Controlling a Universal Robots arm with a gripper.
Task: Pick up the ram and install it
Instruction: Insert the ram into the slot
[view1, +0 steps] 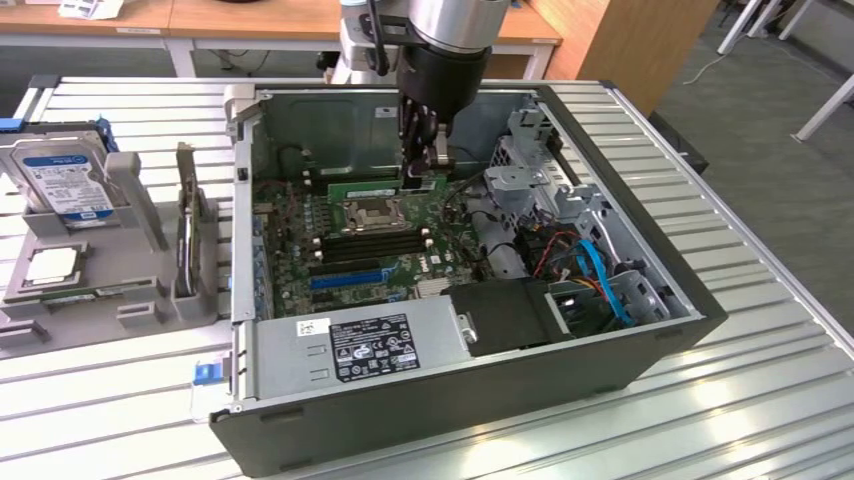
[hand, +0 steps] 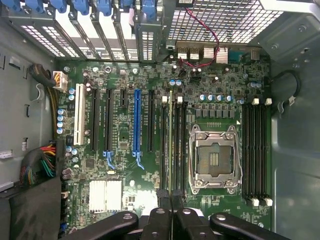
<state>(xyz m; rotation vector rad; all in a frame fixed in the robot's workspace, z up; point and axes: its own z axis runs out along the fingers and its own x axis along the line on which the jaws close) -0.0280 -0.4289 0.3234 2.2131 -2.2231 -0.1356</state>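
1. Nearest, low in the frame, the power supply (view1: 360, 345) covers the near edge of the motherboard (view1: 400, 268); what is under it is hidden.
2. Further in, at the upper middle of the frame, the gripper (view1: 424, 172) hangs inside the case (view1: 320, 130). Its jaws are narrow and clamped on the ram (view1: 363, 187), the green stick lying beyond the CPU socket (view1: 374, 212).
3. I judge that the installing step is in hand. It calls for the stick's edge to be exactly in line with one memory slot (hand: 176, 145), and for straight pressure.
4. Whether the ram already touches the slot, or whether the latches stand open, I cannot tell.

Open computer case (view1: 400, 425): the claw (view1: 424, 180) has free room above the motherboard (view1: 387, 255); drive cage (view1: 534, 180), cables (view1: 601, 275) and power supply (view1: 360, 345) crowd the sides.
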